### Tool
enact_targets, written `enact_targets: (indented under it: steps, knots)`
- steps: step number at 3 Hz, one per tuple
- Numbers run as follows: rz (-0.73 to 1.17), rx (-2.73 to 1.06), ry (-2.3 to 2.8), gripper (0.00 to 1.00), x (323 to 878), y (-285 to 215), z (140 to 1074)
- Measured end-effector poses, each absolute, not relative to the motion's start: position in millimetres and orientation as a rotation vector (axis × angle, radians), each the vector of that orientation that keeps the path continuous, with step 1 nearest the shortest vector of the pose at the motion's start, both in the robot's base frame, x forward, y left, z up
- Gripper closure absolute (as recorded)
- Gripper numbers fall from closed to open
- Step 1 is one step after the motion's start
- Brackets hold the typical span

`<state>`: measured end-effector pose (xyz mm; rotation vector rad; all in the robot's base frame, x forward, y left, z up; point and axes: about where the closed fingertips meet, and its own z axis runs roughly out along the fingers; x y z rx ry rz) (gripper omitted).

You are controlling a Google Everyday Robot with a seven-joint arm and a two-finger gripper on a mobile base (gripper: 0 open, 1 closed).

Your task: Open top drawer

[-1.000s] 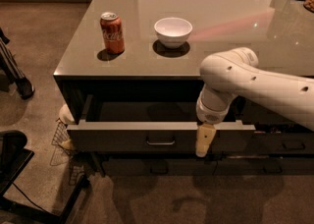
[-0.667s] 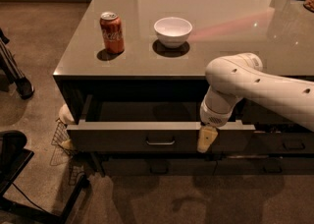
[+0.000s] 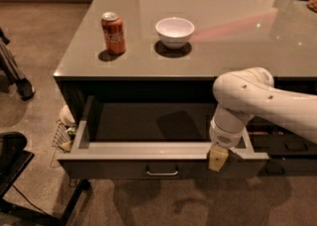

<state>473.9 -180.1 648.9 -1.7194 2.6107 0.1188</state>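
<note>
The top drawer (image 3: 124, 168) is pulled well out from under the grey counter (image 3: 218, 41). It shows its dark front with a small metal bar handle (image 3: 162, 172) and a light grey box interior that looks empty. My white arm reaches in from the right. The gripper (image 3: 218, 159) hangs at the drawer's front rim, right of the handle, its tan tip over the front edge.
A red soda can (image 3: 113, 32) and a white bowl (image 3: 175, 31) stand on the counter top. A wire basket (image 3: 63, 137) with items sits on the floor left of the drawer. Dark chair parts (image 3: 15, 168) are at the lower left. Lower dark drawers (image 3: 287, 143) lie at the right.
The arm and gripper have shifted outward with the drawer's front rim. The drawer is open further than before.
</note>
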Motion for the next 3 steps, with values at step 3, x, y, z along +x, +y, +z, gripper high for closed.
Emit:
enact_targets:
  steps: [3]
  knots:
    - [0.103,-1.704,2.659,1.0,454,-179,657]
